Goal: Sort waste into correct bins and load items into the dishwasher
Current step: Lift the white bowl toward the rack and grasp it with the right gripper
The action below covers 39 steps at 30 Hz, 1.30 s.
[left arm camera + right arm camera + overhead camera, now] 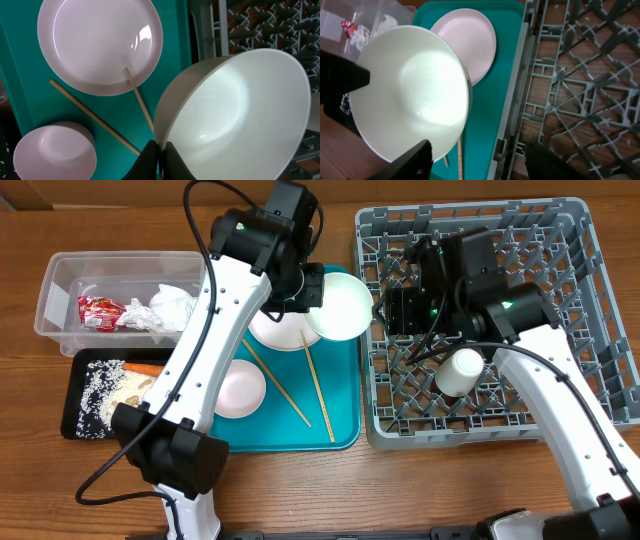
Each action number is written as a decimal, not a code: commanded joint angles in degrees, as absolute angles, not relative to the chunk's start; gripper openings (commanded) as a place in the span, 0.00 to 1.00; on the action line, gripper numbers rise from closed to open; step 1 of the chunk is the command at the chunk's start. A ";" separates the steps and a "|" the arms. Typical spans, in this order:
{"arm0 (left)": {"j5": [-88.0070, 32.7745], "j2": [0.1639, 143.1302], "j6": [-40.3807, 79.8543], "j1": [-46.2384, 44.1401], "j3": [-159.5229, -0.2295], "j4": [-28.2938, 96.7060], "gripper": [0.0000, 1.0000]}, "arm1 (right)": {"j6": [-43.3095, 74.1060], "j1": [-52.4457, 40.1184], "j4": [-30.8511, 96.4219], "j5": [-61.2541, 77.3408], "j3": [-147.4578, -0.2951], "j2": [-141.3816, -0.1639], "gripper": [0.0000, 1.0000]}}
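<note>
1. White bowl (342,305): it hangs above the right-hand edge of the teal tray (345,405), just beside the near wall of the dish rack (540,210). It is held roughly level, with its hollow turned mostly upward, toward the overhead camera.
2. Appearance: the bowl is plain, glossy, off-white, round and deep, with a thin rim. Neither wrist view shows food in the hollow.
3. My left pincer (160,148): it is pinched fully together on the bowl's rim, at about 7 o'clock on the rim in the left wrist view. It alone carries the bowl.
4. My right pincer (480,152): its jaws stand apart and hold nothing. The bowl lies at 9 o'clock from it in the overhead view, just beside the fingertips. In the right wrist view one finger overlaps the bowl's lower edge; I cannot tell whether it touches.
5. Governing relation: being round, the bowl has no long axis. Its free rim at 3 o'clock is the part nearest my right pincer. I judge that a hand-over comes next, so the right jaws must straddle that rim before the left lets go.
6. Surroundings:
   - The plate (278,333) sits on the tray at 8 o'clock from the bowl.
   - The small bowl (240,388) sits farther out on roughly the same line.
   - The chopsticks (318,390) lie at 6 o'clock.
   - The cup (462,372) rests in the rack at 4 o'clock.
</note>
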<state>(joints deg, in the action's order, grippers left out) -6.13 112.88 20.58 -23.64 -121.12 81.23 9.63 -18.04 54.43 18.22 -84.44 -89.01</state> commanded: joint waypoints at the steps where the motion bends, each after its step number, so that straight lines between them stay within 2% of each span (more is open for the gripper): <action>1: -6.31 113.12 19.35 -24.32 -121.23 81.23 0.07 | 9.69 -18.39 54.02 19.84 -85.84 -90.08 0.61; 5: -7.53 113.12 19.35 -24.64 -121.23 81.10 0.04 | 9.69 -18.44 54.02 19.81 -85.84 -90.26 0.61; 15: -9.85 113.12 19.27 -24.82 -121.23 81.06 0.04 | 9.85 -18.44 52.18 19.84 -85.84 -90.78 0.60; 16: -10.04 113.12 19.29 -24.84 -121.23 81.10 0.04 | 10.35 -18.44 51.83 19.84 -85.84 -90.78 0.58; 18: -10.11 113.12 19.29 -24.93 -121.23 81.08 0.04 | 10.74 -18.50 51.31 19.86 -85.84 -90.78 0.43; 20: -10.13 113.12 19.29 -24.97 -121.23 81.08 0.04 | 10.74 -18.85 50.81 19.84 -85.84 -90.78 0.38; 28: -10.20 113.12 19.31 -25.23 -121.23 81.10 0.04 | 10.72 -20.97 50.70 19.14 -85.47 -90.94 0.38; 33: -10.13 113.12 19.29 -25.21 -121.23 81.10 0.04 | 10.74 -21.30 50.85 16.58 -85.47 -91.55 0.24; 39: -9.98 113.12 19.27 -25.21 -121.23 81.19 0.04 | 10.72 -21.30 50.15 13.98 -85.47 -91.55 0.24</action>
<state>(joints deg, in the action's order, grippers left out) -9.21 112.90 20.58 -24.69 -121.12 81.23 10.68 -20.78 50.78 15.59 -84.44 -91.07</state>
